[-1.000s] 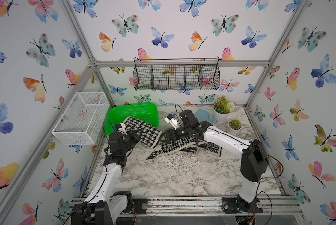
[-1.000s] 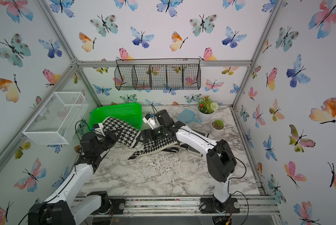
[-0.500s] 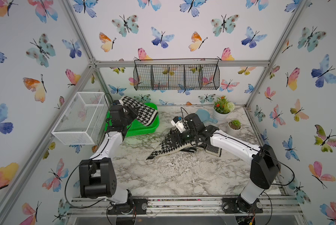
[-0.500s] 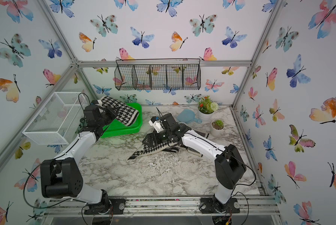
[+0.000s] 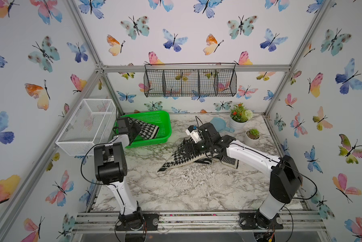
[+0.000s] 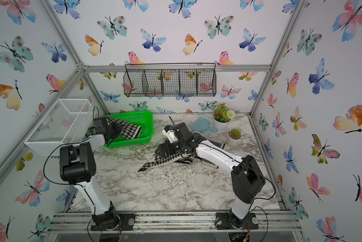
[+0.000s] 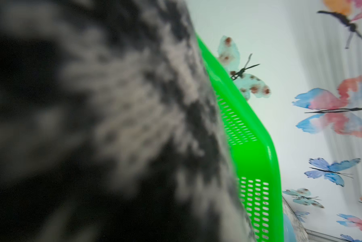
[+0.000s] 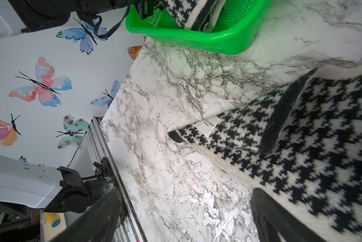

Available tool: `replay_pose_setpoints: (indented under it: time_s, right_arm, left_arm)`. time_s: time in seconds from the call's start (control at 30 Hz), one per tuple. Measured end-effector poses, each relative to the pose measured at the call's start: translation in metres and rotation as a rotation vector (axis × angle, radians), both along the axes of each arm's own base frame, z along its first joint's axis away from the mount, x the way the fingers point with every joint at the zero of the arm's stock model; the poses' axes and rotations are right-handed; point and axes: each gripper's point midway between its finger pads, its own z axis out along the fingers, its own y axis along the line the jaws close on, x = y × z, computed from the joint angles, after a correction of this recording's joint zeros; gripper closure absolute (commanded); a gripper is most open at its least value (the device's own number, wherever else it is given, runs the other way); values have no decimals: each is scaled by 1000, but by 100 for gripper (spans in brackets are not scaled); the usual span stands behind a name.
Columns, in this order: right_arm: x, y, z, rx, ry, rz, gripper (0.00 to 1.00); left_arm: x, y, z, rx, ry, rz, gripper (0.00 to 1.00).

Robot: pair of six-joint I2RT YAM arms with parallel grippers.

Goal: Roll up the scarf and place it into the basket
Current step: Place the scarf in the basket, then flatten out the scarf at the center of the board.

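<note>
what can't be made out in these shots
- Left wrist view: held scarf blurs against the lens, hiding basket floor.
- Both top views: left end effector grip point, hidden by its own body.
- Right wrist view: label on tabletop scarf, print too small.

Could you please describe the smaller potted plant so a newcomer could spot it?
On the marble table's back right corner stand two white pots. The smaller potted plant is the nearer one; it holds a low green succulent, whereas its taller neighbour bears orange and white flowers.
</note>
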Motion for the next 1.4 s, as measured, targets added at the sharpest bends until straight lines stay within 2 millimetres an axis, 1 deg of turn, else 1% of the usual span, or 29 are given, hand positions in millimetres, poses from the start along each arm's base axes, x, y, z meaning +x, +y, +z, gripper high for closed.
replay_pose_setpoints:
  time_s: [0.07, 0.13, 0.23, 0.3, 0.37, 0.47, 0.6, 0.7, 0.77, 0.83, 0.93, 1.03, 1.13, 1.23, 1.3, 1.4]
  right_arm:
    - [0, 0, -1, -1, 3, -3, 2]
    - [0, 0, -1, 0, 6, -6, 2]
    - [3, 0, -4, -13, 6, -17, 2]
    - [7, -1, -8, -31, 5, -30, 2]
    - [10, -3, -13, -53, 0, -49, 2]
    - [15, -9, -17, -88, -14, -83, 2]
    - [22, -15, -22, -115, -38, -119, 2]
    - [25, -16, -26, -130, -47, -126, 2]
    - [28, -13, -34, -142, -48, -116, 2]
    - [34, -7, -45, -156, -42, -104, 2]
    - [45, -1, -68, -185, -27, -93, 1]
    - [55, -2, -91, -210, 2, -98, 2]
    - [65, -7, -110, -236, 22, -107, 7]
    - [72, -5, -120, -238, 27, -102, 13]
    - [74, -4, -123, -228, 29, -94, 17]
    - [73, 1, -119, -202, 27, -74, 22]
  left_arm:
    - [-5, 5, -12, -3, 42, 16, 98]
    - [-9, 6, -18, -4, 70, 25, 95]
    - [-13, 8, -22, -7, 114, 38, 86]
    - [-15, 9, -25, -10, 148, 47, 66]
    - [-18, 10, -27, -9, 174, 60, 47]
    - [-24, 13, -30, 2, 201, 76, 31]
    - [-33, 14, -24, 12, 224, 88, 30]
    - [-39, 10, -9, 16, 214, 84, 29]
    - [-44, 5, 3, 20, 198, 77, 29]
    - [-50, 0, 13, 22, 185, 67, 29]
    - [-57, -7, 29, 31, 162, 54, 29]
    - [-63, -13, 47, 39, 131, 44, 28]
    - [-72, -19, 60, 44, 108, 35, 28]
    - [-82, -24, 63, 44, 102, 26, 28]
    - [-87, -30, 63, 43, 100, 13, 28]
    - [-94, -45, 64, 43, 95, -18, 28]
